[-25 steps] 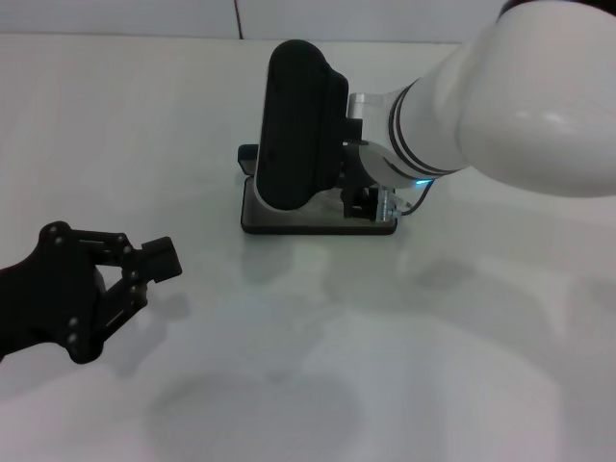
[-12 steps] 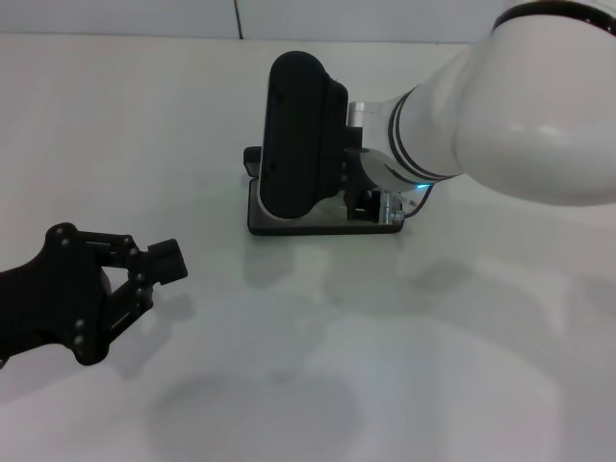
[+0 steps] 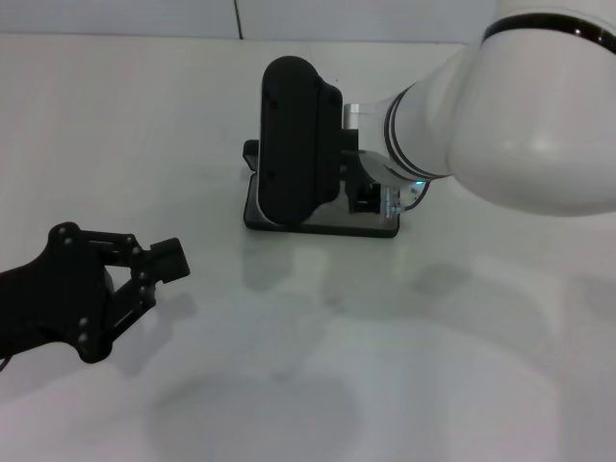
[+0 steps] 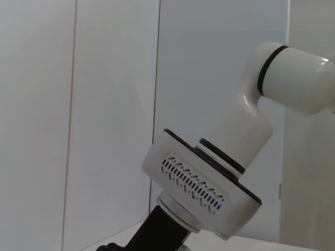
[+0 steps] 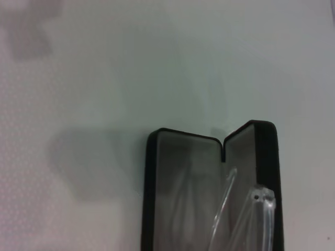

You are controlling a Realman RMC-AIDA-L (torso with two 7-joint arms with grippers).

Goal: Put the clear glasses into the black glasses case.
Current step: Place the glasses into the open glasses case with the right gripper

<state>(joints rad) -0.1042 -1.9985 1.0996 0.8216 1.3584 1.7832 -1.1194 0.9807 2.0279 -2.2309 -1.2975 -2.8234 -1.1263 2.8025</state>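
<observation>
The black glasses case [image 3: 318, 223] lies open at mid-table, its lid [image 3: 294, 140] standing upright. My right gripper [image 3: 366, 197] hovers above the open case, its tips hidden. In the right wrist view the case's grey lining [image 5: 183, 188] shows. The clear glasses [image 5: 246, 219] slant over the case's open half, close to the camera. What holds the glasses is not visible. My left gripper [image 3: 162, 262] hovers shut and empty at the near left, well away from the case.
The white table [image 3: 433, 366] stretches around the case, with the wall seam at the far edge [image 3: 238, 19]. The big white right forearm [image 3: 520, 125] overhangs the table's right half. The left wrist view shows only the right arm's white wrist housing [image 4: 201, 185] before pale walls.
The case and its upright lid have shifted slightly along with the right wrist. The left gripper has stayed where it was.
</observation>
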